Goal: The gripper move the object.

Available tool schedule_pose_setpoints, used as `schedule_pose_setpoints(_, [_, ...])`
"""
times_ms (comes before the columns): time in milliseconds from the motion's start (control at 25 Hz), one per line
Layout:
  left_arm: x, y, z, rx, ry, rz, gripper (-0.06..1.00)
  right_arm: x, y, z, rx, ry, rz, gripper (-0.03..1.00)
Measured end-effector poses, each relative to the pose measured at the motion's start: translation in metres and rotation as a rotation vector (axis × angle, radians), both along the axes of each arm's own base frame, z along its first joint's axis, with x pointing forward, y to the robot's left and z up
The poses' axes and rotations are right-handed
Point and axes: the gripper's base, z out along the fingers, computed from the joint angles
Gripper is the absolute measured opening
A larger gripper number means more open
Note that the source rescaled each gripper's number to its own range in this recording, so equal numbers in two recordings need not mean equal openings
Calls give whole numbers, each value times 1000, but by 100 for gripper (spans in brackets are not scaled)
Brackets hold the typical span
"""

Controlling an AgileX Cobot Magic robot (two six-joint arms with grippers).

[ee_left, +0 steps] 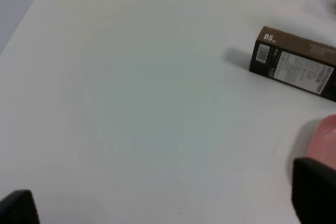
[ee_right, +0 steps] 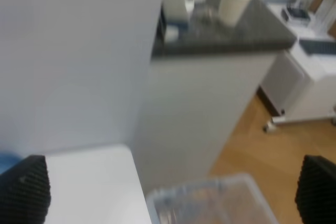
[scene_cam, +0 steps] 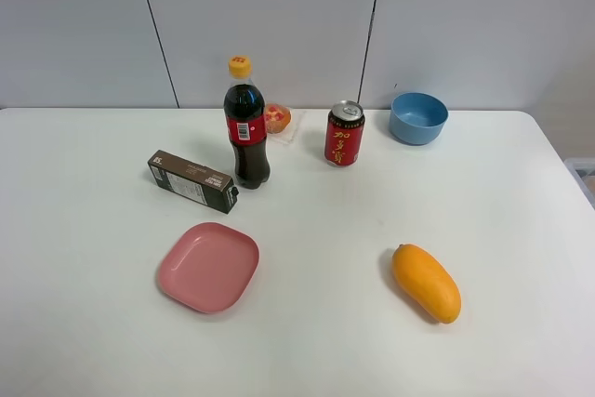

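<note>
The red can [scene_cam: 344, 134] with a silver top and yellow characters stands upright at the back middle of the white table [scene_cam: 307, 341]. It shows in neither wrist view. No gripper or arm shows in the exterior high view. In the left wrist view, my left gripper [ee_left: 167, 205] has its two black fingertips [ee_left: 315, 192] far apart over bare table, with nothing between them. In the right wrist view, my right gripper [ee_right: 170, 192] is also wide open and empty, its fingertips [ee_right: 23, 190] above the table's corner.
A dark cola bottle [scene_cam: 246, 127] stands left of the can, with a wrapped round fruit [scene_cam: 277, 118] behind it. A brown box [scene_cam: 192, 181] [ee_left: 294, 64], a pink plate [scene_cam: 208, 266] [ee_left: 325, 135], a mango [scene_cam: 426, 282] and a blue bowl [scene_cam: 418, 117] are on the table. A clear bin [ee_right: 210, 200] sits beyond the table's right edge.
</note>
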Motion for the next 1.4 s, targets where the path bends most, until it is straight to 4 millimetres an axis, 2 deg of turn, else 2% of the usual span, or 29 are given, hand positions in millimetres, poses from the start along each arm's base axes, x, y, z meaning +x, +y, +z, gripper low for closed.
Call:
schedule_pose_setpoints(240, [0, 0, 0, 0, 0, 0, 100, -58, 1, -77, 17, 115, -1, 79])
schedule_pose_setpoints(440, [0, 0, 0, 0, 0, 0, 100, -92, 8, -148, 77, 189, 47, 79])
schedule_pose_setpoints(560, [0, 0, 0, 0, 0, 0, 100, -111, 17, -184, 150, 186, 116, 79])
schedule_pose_setpoints(600, [0, 0, 0, 0, 0, 0, 100, -111, 17, -184, 150, 186, 116, 79])
schedule_pose_setpoints(720, [0, 0, 0, 0, 0, 0, 100, -126, 23, -212, 162, 132, 182, 79])
schedule_pose_setpoints(1000, [0, 0, 0, 0, 0, 0, 100, -133, 30, -257, 160, 44, 286, 79])
schedule_pose_setpoints(1280, [0, 0, 0, 0, 0, 0, 100, -124, 32, -278, 159, 118, 322, 79])
schedule_pose_setpoints(1400, [0, 0, 0, 0, 0, 0, 100, -123, 32, -280, 184, 121, 315, 79])
